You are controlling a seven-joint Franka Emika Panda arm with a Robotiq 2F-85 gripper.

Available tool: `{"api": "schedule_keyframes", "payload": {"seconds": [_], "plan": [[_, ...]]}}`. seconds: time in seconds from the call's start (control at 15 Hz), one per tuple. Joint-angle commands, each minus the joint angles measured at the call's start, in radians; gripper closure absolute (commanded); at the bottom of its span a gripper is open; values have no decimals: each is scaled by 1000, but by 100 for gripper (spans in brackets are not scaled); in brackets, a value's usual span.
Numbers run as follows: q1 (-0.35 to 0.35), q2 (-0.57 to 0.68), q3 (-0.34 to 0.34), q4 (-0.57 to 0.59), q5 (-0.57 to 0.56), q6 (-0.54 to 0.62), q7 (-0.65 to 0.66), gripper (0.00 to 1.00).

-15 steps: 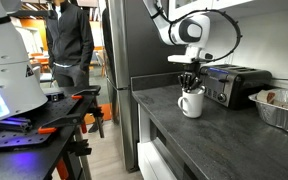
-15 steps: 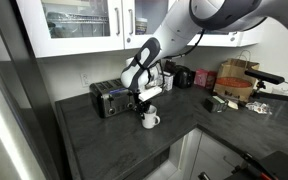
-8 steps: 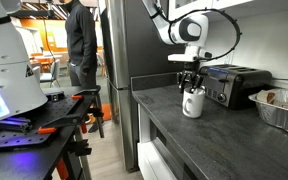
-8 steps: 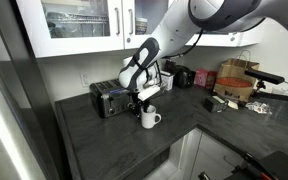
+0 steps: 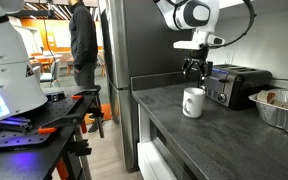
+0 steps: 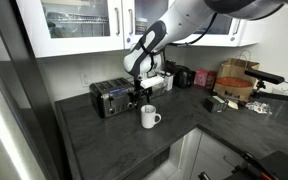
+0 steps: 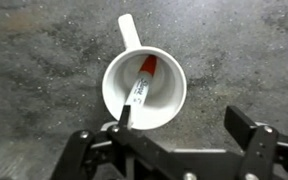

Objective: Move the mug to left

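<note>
Our claw (image 5: 195,70) hangs with its fingers spread apart and nothing between them. Straight below it we see the white mug (image 7: 144,92), upright on the dark grey speckled countertop (image 5: 174,135), with a red-tipped marker (image 7: 137,88) leaning inside it. Near the claw and lower down stands the black-and-silver toaster (image 5: 234,85), and beyond that a foil tray (image 5: 279,108). White wall cabinets (image 6: 84,25) hang above the claw. A person (image 5: 82,45) stands well away in the room.
</note>
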Motion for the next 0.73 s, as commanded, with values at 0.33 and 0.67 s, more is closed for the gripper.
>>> {"api": "schedule_keyframes", "payload": {"seconds": [0.33,0.67], "plan": [[-98,-296,3,-266,132,123,5,0],[-112,-426,-20,-355,111,-2,-28,0]]}}
